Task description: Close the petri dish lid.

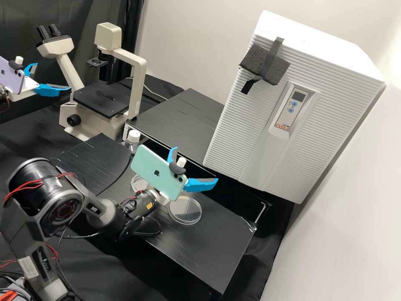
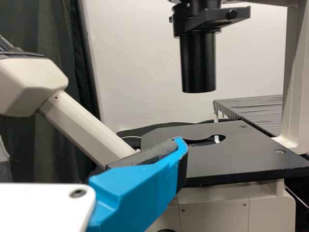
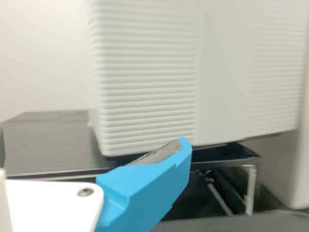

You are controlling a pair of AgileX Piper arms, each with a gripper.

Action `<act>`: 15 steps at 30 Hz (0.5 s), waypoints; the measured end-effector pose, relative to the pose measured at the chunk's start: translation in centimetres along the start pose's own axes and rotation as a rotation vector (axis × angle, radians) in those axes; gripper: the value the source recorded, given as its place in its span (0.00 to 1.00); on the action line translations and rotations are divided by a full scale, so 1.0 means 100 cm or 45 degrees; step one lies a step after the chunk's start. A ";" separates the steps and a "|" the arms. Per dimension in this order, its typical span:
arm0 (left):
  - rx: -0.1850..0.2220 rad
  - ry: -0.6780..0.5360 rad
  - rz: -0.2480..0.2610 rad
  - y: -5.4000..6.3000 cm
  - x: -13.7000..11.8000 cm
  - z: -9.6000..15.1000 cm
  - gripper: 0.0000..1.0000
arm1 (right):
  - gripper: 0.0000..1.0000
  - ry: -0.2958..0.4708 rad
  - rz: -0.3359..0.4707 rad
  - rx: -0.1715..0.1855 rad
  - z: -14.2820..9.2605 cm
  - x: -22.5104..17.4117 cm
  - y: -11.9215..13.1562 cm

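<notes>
The petri dish (image 1: 185, 212) was seated flat on the black board (image 1: 209, 242), on the near side of the white cabinet (image 1: 250, 138). The right gripper (image 1: 195, 164) was held raised above the board, its fingers (image 1: 201, 184) directed towards the white cabinet and spread apart, with nothing grasped. Relative to the white cabinet, the dish was therefore positioned farther out and lower than the fingertips. No long axis was offered by the round dish. A second clear round piece (image 1: 140, 185) was partly hidden behind the mint phone (image 1: 156, 172), farther from the white cabinet; whether it was a lid or a dish could not be determined, nor could the lid fit be confirmed. The left gripper (image 1: 53, 76), also released and unloaded, was located well apart from the white cabinet. The nearer, right gripper was judged suitable; its fingers would first have to be drawn back from the white cabinet and tilted down
</notes>
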 end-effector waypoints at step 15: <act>0.000 0.000 0.000 0.000 0.000 0.000 1.00 | 1.00 -0.119 0.008 -0.012 0.031 -0.063 0.015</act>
